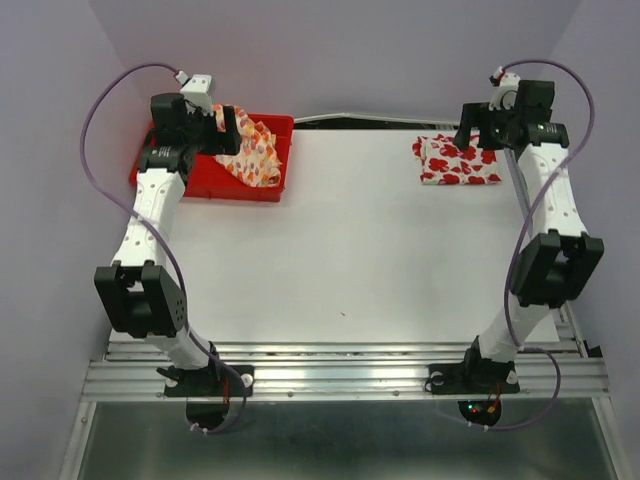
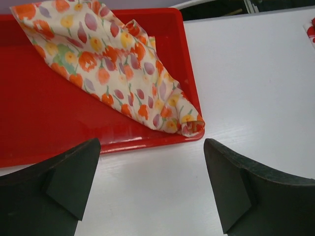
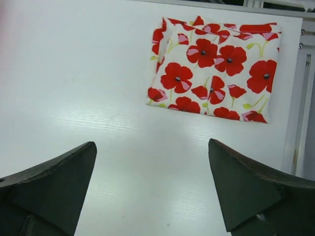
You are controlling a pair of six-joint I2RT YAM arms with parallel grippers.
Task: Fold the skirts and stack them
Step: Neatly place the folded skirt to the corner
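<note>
The cream skirt (image 1: 252, 150) with orange, red and yellow marks lies crumpled in the red tray (image 1: 200, 178) at the back left. Its tip reaches the tray's right front corner in the left wrist view (image 2: 113, 69). My left gripper (image 1: 228, 128) hovers above the tray (image 2: 44, 128), open and empty (image 2: 151, 147). The white skirt with big red flowers (image 1: 458, 160) lies folded in a rectangle at the back right of the table, flat in the right wrist view (image 3: 216, 69). My right gripper (image 1: 476, 130) hangs above it, open and empty (image 3: 152, 147).
The white table (image 1: 350, 250) lies between the tray and the folded skirt. A metal rail frame (image 1: 350, 372) runs along the near edge by the arm bases. Purple walls close in on the left, back and right. The table's right edge (image 3: 295, 98) is close to the folded skirt.
</note>
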